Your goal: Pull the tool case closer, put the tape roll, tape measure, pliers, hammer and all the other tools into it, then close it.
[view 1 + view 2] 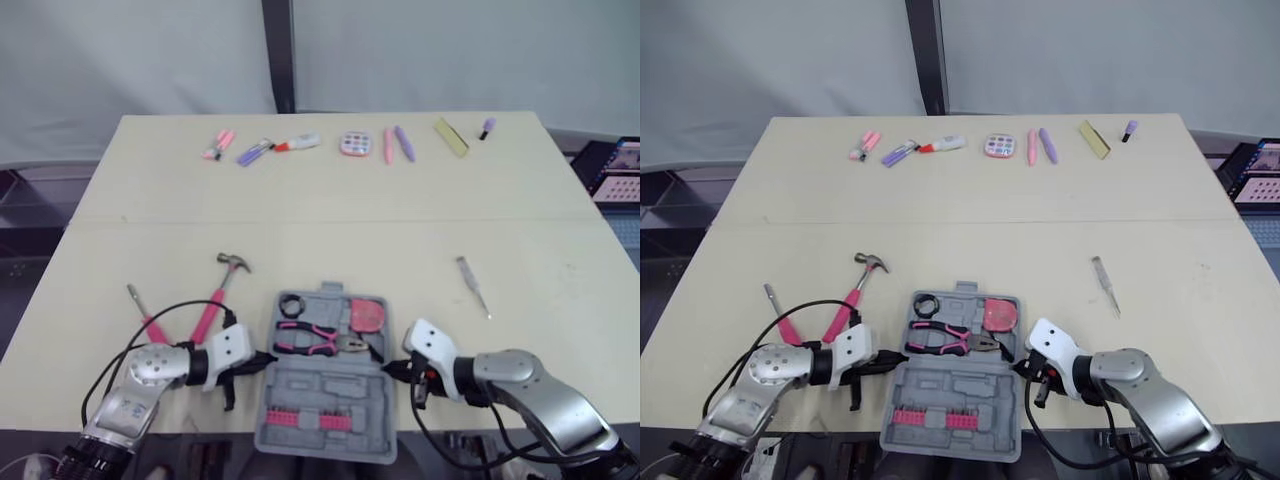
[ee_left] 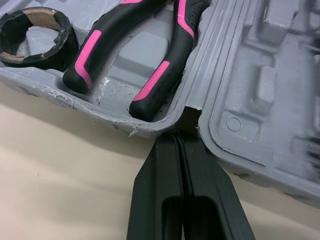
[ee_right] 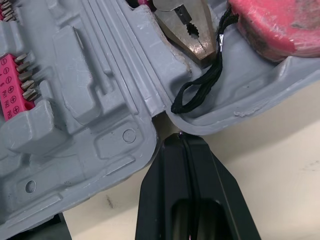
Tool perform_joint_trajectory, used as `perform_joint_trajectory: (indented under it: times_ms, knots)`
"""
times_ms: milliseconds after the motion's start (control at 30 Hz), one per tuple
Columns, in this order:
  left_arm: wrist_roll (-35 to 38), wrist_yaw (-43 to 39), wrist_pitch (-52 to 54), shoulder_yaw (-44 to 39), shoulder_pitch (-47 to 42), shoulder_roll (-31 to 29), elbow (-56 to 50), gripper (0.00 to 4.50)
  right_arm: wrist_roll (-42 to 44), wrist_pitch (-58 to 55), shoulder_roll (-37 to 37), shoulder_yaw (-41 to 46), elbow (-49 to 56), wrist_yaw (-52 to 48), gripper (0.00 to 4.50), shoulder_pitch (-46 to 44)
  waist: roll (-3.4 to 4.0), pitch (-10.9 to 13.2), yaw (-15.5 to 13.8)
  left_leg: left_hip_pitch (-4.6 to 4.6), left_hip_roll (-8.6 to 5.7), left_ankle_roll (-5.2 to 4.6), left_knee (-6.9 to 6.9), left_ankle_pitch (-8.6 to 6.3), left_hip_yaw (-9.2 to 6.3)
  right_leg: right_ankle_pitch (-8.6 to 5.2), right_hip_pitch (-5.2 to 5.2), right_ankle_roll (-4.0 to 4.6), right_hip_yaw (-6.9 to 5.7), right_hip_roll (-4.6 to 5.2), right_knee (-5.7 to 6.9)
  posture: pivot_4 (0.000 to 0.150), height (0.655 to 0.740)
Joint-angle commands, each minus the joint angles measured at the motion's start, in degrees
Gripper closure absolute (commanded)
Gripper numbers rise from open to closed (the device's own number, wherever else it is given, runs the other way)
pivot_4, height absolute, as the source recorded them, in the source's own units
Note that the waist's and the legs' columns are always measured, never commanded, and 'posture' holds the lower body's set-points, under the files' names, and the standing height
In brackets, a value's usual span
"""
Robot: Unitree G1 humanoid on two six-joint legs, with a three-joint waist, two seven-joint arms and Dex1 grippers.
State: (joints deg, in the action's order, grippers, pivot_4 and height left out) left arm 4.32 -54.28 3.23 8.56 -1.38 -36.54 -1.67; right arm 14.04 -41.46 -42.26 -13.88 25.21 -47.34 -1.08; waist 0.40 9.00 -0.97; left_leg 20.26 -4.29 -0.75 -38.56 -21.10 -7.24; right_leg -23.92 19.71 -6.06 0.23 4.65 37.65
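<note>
Presently the left hand [image 1: 266, 358] and right hand [image 1: 389, 368], both clenched empty, sit at opposite hinge ends of the open tool case [image 1: 322, 388].

A beige tabletop [image 1: 330, 190] stretched away from the left tool [image 1: 268, 358] and the right tool [image 1: 388, 368]. A thin seam [image 1: 400, 219] crossed it well beyond both. Past its far edge stood pale grey panels [image 1: 130, 60], parted by a dark upright post [image 1: 281, 55] roughly ahead of the left tool. Dark floor [image 1: 25, 215] showed out past the left tool's side. Far off the right tool's side sat a dark, blue-edged object [image 1: 615, 170], too cut off to name. The light was soft and even.
</note>
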Motion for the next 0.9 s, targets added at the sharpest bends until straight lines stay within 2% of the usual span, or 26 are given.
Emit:
perform_joint_trajectory:
  times_ms: [33, 400, 900]
  knots:
    - [-0.26, 0.59, 0.46, 1.34, -0.33, 1.04, -0.82, 4.43, 0.27, 0.33, 1.23, -0.05, 0.85, 0.89, 4.47, -0.96, 0.00, 0.00, -0.17, 0.00, 0.00, 0.00, -0.01, 0.00, 0.00, 0.00, 0.00, 0.00, 0.00, 0.00, 0.00, 0.150, 0.7400]
    - [-0.03, 1.58, 1.39, 1.21, -0.56, 2.02, -1.55, 4.43, -0.73, 0.73, 1.56, 0.15, -1.42, 0.20, 4.47, -2.83, 0.01, -0.01, -0.41, 0.00, -0.02, -0.01, -0.08, -0.01, 0.00, 0.00, 0.00, 0.00, 0.01, 0.01, 0.00, 0.150, 0.7400]
    - [-0.23, 2.26, 2.55, 1.69, -6.01, 4.53, 1.92, 4.43, -1.69, 1.60, 1.77, 1.40, -5.68, 0.76, 4.47, -5.83, 0.01, 0.00, -0.19, 0.03, -0.02, -0.02, -0.09, -0.01, -0.01, 0.00, 0.07, 0.00, -0.02, -0.02, 0.19, 0.150, 0.7400]
